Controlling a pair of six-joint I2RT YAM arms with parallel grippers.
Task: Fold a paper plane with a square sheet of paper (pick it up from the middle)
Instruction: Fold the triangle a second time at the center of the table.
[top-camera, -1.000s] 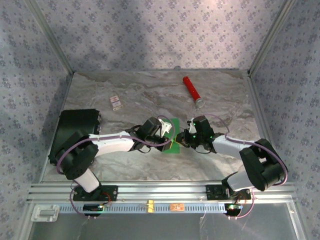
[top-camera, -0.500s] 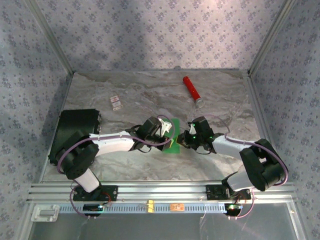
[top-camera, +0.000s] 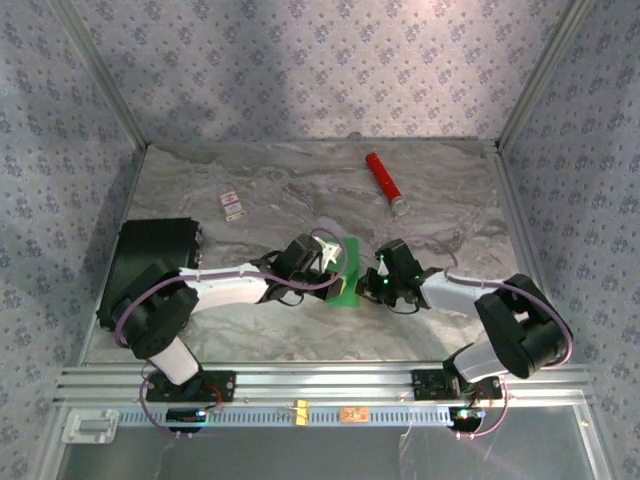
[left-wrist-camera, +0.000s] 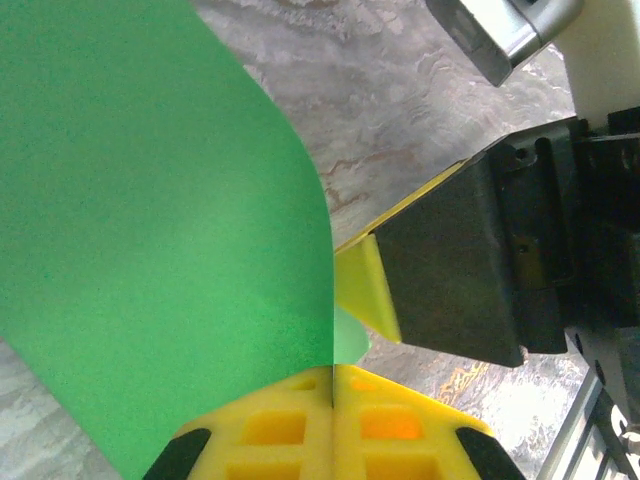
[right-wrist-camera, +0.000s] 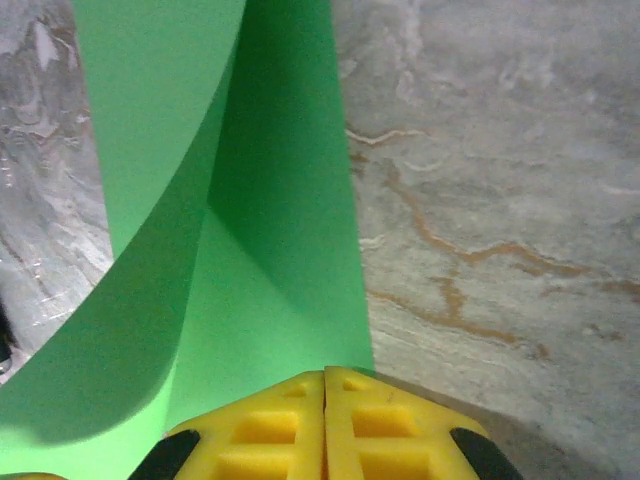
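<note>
The square sheet of paper (top-camera: 347, 272) is bright green and sits mid-table between both grippers, partly folded. In the left wrist view a raised flap of the paper (left-wrist-camera: 160, 230) curls up, and its edge runs into the seam of my left gripper (left-wrist-camera: 332, 378), which is shut on it. My left gripper (top-camera: 336, 262) sits at the sheet's left side. In the right wrist view my right gripper (right-wrist-camera: 325, 378) is shut, its tips down on the flat part of the paper (right-wrist-camera: 280, 280) near its right edge. My right gripper (top-camera: 371, 284) is close beside the left one.
A red cylinder (top-camera: 383, 180) lies at the back right of the marble table. A black flat box (top-camera: 150, 258) sits at the left edge, and a small card (top-camera: 233, 206) lies behind the left arm. A metal rail (top-camera: 320, 385) runs along the front.
My left gripper has shut on the raised edge of the green sheet. The right gripper has come down a little, onto the sheet.
</note>
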